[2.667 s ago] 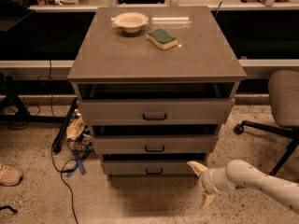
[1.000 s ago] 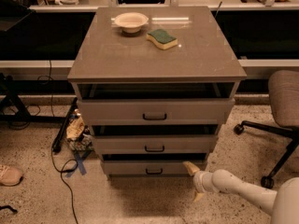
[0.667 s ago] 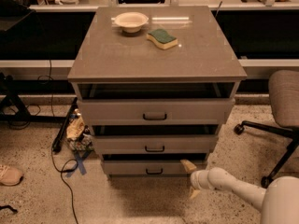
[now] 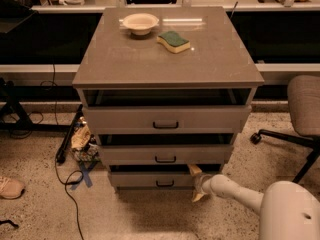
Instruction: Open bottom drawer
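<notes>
No text can be read; the gripper (image 4: 195,183) hangs at the bottom drawer's (image 4: 142,180) right end

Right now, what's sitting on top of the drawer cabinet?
A cream bowl and a green-and-yellow sponge sit on the cabinet top, apart. The patches under them are covered. The gripper hangs low, at the bottom drawer's right end.
</notes>
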`<control>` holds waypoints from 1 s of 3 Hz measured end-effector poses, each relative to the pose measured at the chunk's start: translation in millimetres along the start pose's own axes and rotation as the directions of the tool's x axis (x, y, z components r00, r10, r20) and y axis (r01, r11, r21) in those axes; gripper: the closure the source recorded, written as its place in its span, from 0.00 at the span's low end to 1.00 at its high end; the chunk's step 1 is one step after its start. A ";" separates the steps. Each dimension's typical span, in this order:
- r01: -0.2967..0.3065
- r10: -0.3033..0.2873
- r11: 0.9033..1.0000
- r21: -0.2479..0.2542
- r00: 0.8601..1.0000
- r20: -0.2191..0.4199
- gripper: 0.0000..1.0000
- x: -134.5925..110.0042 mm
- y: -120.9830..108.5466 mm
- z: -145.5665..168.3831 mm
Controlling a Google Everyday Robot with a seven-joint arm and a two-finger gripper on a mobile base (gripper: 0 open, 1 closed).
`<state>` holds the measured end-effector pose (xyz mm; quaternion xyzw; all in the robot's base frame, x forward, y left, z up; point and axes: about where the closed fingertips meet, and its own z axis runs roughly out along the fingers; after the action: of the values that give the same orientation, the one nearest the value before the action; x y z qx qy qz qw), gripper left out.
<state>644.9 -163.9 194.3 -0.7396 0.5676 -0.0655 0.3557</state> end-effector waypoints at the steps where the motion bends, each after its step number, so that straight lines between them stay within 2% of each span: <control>1: -0.019 0.019 1.000 0.011 0.999 -0.033 0.00 4.0 -8.9 20.8; 2: -0.050 0.049 0.999 -0.007 0.997 -0.066 0.00 14.2 -9.1 39.3; 3: -0.083 0.080 0.996 -0.037 0.992 -0.095 0.16 27.3 -4.6 50.4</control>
<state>683.3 -164.8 151.5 -0.7190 0.6146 -0.0738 0.3161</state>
